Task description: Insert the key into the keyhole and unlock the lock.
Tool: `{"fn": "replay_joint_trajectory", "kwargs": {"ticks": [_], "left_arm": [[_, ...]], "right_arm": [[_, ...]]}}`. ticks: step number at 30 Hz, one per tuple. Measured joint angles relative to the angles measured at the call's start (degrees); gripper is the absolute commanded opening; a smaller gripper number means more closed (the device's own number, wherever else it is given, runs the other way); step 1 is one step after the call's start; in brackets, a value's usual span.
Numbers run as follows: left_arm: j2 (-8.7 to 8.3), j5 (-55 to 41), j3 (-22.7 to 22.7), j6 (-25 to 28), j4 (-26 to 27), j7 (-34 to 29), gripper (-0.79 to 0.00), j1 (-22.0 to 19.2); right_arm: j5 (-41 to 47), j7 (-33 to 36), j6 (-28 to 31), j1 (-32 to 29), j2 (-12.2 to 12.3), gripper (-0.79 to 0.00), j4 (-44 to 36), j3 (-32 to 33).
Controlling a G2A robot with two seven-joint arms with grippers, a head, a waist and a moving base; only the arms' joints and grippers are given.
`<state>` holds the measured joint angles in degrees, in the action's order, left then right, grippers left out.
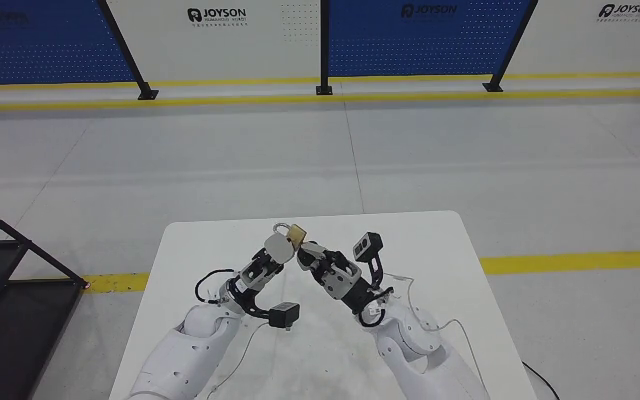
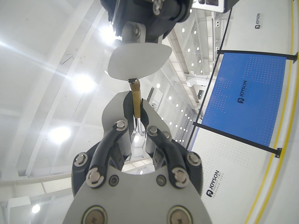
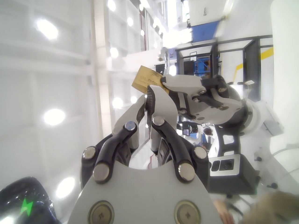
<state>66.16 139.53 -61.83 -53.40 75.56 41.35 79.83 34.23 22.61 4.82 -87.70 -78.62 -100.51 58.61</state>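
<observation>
Left gripper (image 2: pixel 134 104) clamps the silver-shackled brass padlock (image 3: pixel 144 79), edge-on in its own wrist view, broad-faced in the right's; right gripper (image 3: pixel 146 99) pinches a small dark key (image 2: pixel 132 79).

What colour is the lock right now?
The lock is brass-gold, with a silver shackle; clearest in the right wrist view.

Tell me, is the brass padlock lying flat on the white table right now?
No, the brass padlock is clamped between the fingers of the left claw, up in the air.
</observation>
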Motion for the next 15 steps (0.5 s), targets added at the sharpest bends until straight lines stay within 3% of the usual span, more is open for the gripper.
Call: {"fn": "replay_joint_trajectory", "kwargs": {"ticks": [9, 12, 14, 15], "left_arm": [[0.00, 0.0, 0.0, 0.0, 0.0, 0.0, -0.785, 0.0], [0.00, 0.0, 0.0, 0.0, 0.0, 0.0, -0.486, 0.0], [0.00, 0.0, 0.0, 0.0, 0.0, 0.0, -0.342, 0.0], [0.00, 0.0, 0.0, 0.0, 0.0, 0.0, -0.135, 0.0]], "right_arm": [[-2.6, -1.8, 0.0, 0.2, 0.1, -0.785, -0.1, -0.3], [-3.0, -2.0, 0.1, 0.2, 0.1, -0.785, -0.1, -0.5], [-3.1, -1.9, 0.2, 0.2, 0.1, -0.785, -0.1, -0.5], [-3.2, -1.9, 0.3, 0.2, 0.1, -0.785, -0.1, -0.5]]}}
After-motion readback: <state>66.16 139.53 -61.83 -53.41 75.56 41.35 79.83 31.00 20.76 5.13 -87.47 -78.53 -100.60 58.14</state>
